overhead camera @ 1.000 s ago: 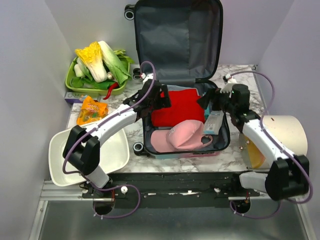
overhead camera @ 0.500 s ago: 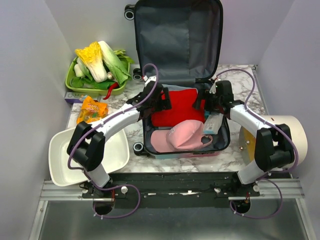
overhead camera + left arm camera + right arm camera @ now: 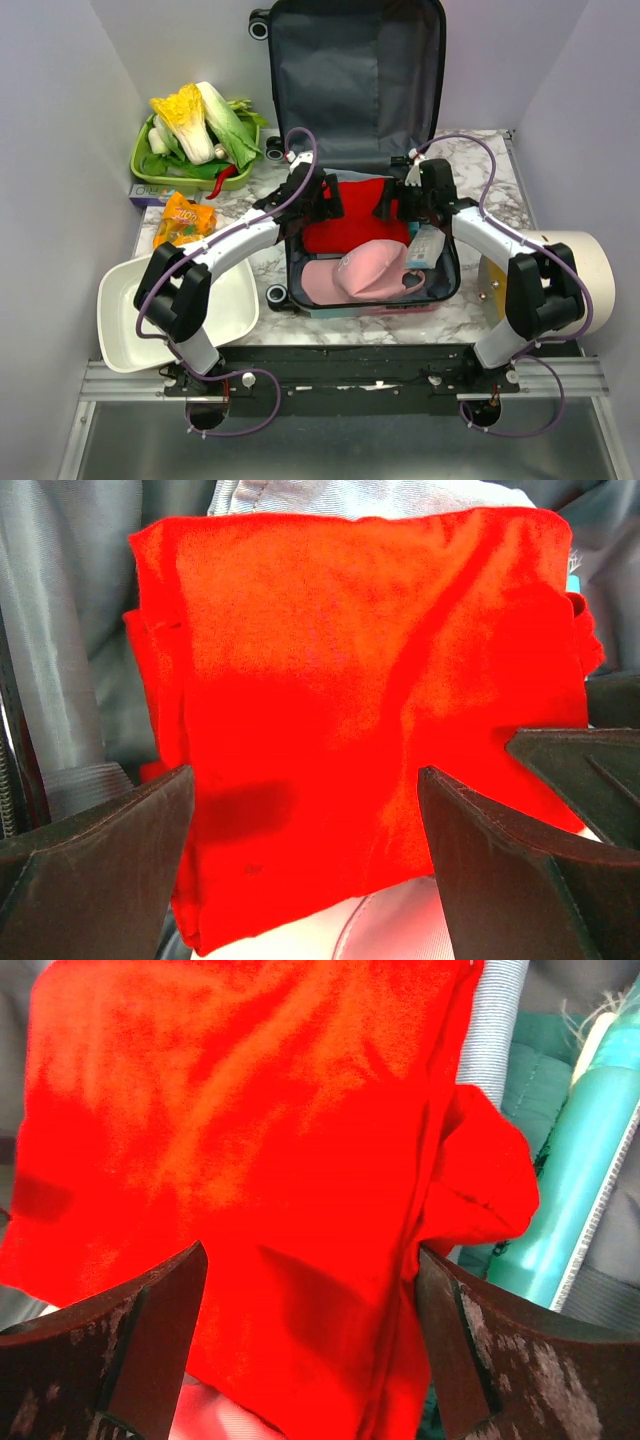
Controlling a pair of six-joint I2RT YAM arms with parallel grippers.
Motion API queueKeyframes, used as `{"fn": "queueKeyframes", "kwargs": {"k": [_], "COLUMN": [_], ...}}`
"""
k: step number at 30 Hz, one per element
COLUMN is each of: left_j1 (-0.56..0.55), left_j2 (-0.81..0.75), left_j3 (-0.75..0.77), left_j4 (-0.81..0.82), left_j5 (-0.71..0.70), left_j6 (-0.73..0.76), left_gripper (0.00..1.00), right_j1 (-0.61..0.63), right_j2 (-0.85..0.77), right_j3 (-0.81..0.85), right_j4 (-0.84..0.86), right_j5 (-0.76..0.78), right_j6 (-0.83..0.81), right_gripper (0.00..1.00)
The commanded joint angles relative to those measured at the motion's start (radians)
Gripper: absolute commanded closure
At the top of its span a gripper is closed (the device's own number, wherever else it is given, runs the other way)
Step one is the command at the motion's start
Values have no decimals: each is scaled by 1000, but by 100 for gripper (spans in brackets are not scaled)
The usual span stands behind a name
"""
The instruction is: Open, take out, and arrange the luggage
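Observation:
The luggage (image 3: 360, 70) lies open on the table, its dark grey lined lid up against the back wall. In its lower half lie a folded red cloth (image 3: 357, 218), a pink cap (image 3: 365, 268) and a teal item (image 3: 430, 240) at the right. My left gripper (image 3: 325, 200) is open over the cloth's left side (image 3: 340, 700). My right gripper (image 3: 392, 205) is open over the cloth's right side (image 3: 250, 1160), with the teal item (image 3: 590, 1160) beside it. Neither holds anything.
A green tray of vegetables (image 3: 195, 135) stands at the back left, an orange snack bag (image 3: 185, 220) in front of it. A white basin (image 3: 180, 310) sits at the near left. A cream cylindrical container (image 3: 570, 265) lies at the right.
My right gripper has swung left from the suitcase's right rim to above the red cloth. My left gripper has barely moved.

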Motion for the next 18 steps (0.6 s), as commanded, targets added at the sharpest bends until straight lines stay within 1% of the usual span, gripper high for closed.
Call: {"fn": "queueKeyframes", "kwargs": {"k": [1, 4, 8, 10, 12, 13, 14, 17, 18], "left_j1": [5, 5, 7, 7, 7, 7, 7, 7, 7], "left_j2": [8, 5, -3, -9, -13, -18, -19, -19, -21], "left_j3": [-16, -24, -21, -22, -30, -38, -39, -29, -27], "left_j4": [26, 21, 4, 1, 26, 36, 53, 58, 66], "left_j5": [-7, -15, 0, 26, 37, 42, 46, 71, 76], "left_j6": [1, 0, 5, 5, 3, 2, 0, 11, 14], "left_gripper": [1, 1, 1, 1, 1, 1, 1, 1, 1], "right_j1": [8, 10, 16, 18, 18, 18, 18, 18, 18], "right_j2": [-29, -11, 9, 17, 17, 16, 13, 5, 3], "right_j3": [-3, 2, 10, 17, 16, 13, 10, 8, 10], "right_j4": [40, 34, 8, -35, -49, -54, -55, -55, -55], "right_j5": [-62, -50, -67, -36, -21, -19, -16, -35, -44], "right_j6": [-9, -12, -4, -1, -13, -15, -13, -27, -35], "right_gripper": [15, 24, 28, 30, 35, 39, 46, 79, 83]}}
